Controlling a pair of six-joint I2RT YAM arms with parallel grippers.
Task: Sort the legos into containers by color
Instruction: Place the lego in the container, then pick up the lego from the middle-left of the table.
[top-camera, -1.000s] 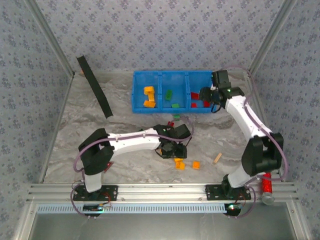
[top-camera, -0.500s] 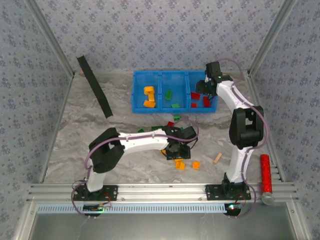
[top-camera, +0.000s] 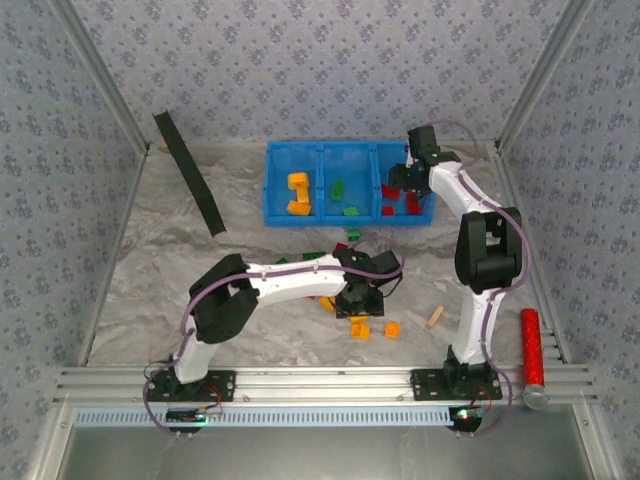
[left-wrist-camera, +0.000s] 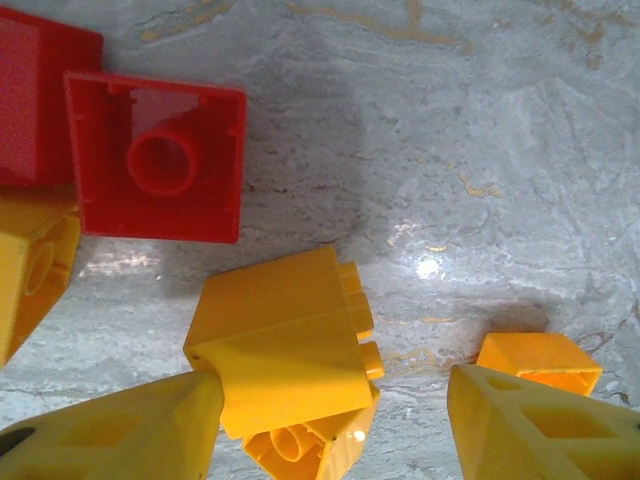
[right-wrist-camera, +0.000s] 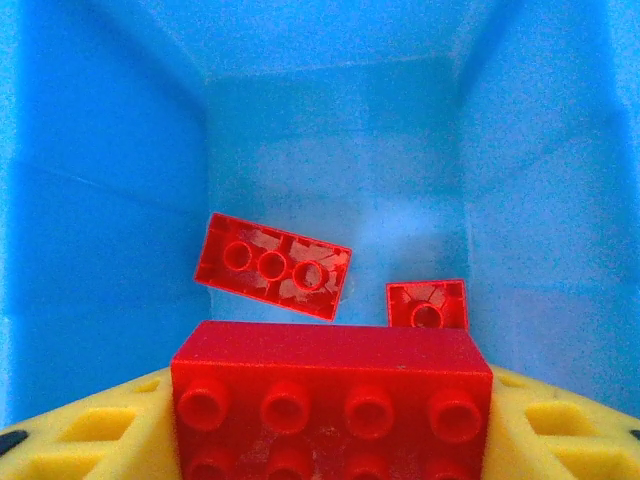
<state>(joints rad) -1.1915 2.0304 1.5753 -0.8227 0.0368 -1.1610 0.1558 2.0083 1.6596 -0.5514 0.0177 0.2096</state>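
One blue tray (top-camera: 345, 147), three compartments (top-camera: 280, 165), three yellow-orange bricks (top-camera: 297, 182) left, two green bricks (top-camera: 338, 188) middle, two red bricks (right-wrist-camera: 272, 265) lying right, one red brick (right-wrist-camera: 330, 360) in the right claw (right-wrist-camera: 330, 425), one wooden piece (top-camera: 434, 316), one red cylinder (top-camera: 530, 345), one black strip (top-camera: 188, 172)

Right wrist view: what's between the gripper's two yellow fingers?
A long red brick, studs toward the camera, over the blue compartment; right wrist view shows it.
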